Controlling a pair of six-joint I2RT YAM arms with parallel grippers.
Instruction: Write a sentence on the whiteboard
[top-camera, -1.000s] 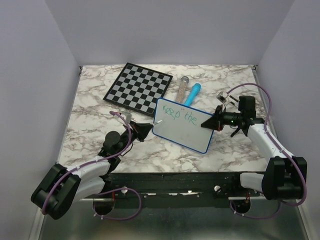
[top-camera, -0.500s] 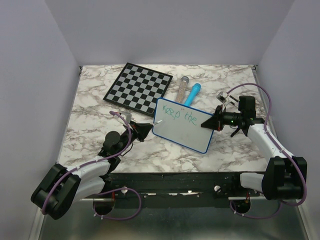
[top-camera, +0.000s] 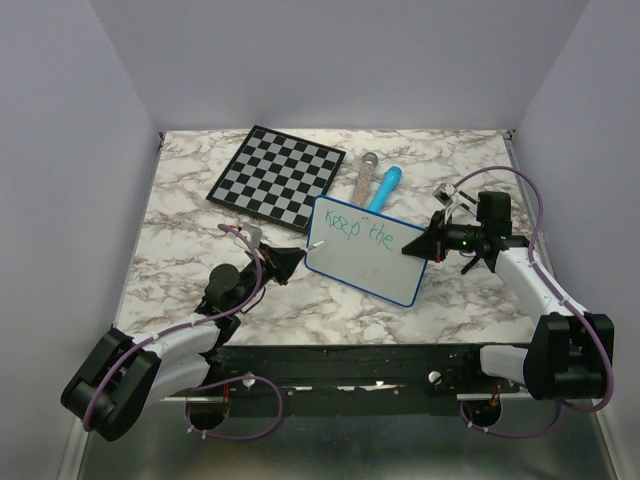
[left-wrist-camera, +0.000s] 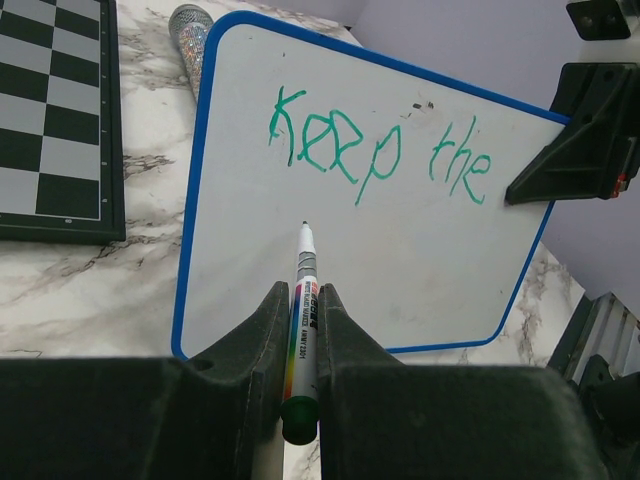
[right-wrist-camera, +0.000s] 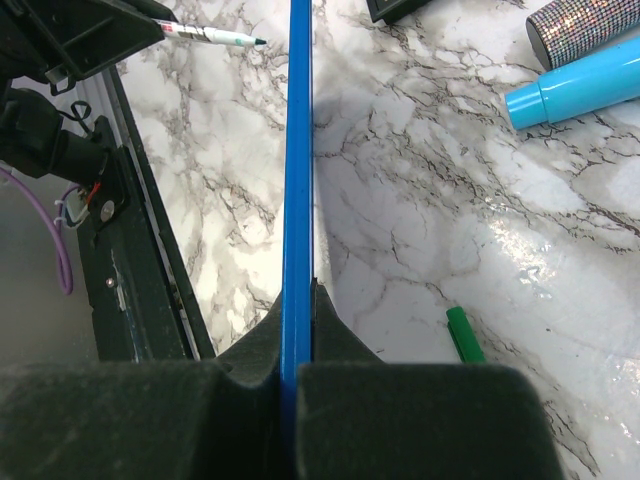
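Left gripper (left-wrist-camera: 300, 292): near left of the table (top-camera: 180, 220), pointing toward the board; jaws pinched on a marker.
Marker (left-wrist-camera: 306, 262): white barrel with a rainbow label, green end at the back, held lengthwise between the fingers; tip points at the board's face.
Marker tip: below the "K" of the writing, over bare white; the right wrist view shows a narrow gap between tip and board.
Whiteboard (top-camera: 365, 255): white face, blue rim, rounded corners; mid-table between the two grippers, turned at an angle to the table edge. Seen edge-on from the right wrist, marble on both sides. Right side looks lifted off the table; cannot tell whether the left side rests on it.
Sentence (left-wrist-camera: 380, 150): green handwriting, reads "Keep the", one line across the upper part of the face.
Right gripper (top-camera: 415, 243): at the board's right edge, jaws pressed together on the blue rim.
Green object (right-wrist-camera: 463, 335): small, lying on the marble near the right gripper; cannot tell what it is.
Blue tube (top-camera: 386, 187): lies on the table just beyond the board's far edge.
Glitter tube (top-camera: 364, 175): silver, beside the blue tube, on its left.
Chessboard (top-camera: 277, 175): black and white, flat at the far left, apart from the whiteboard.
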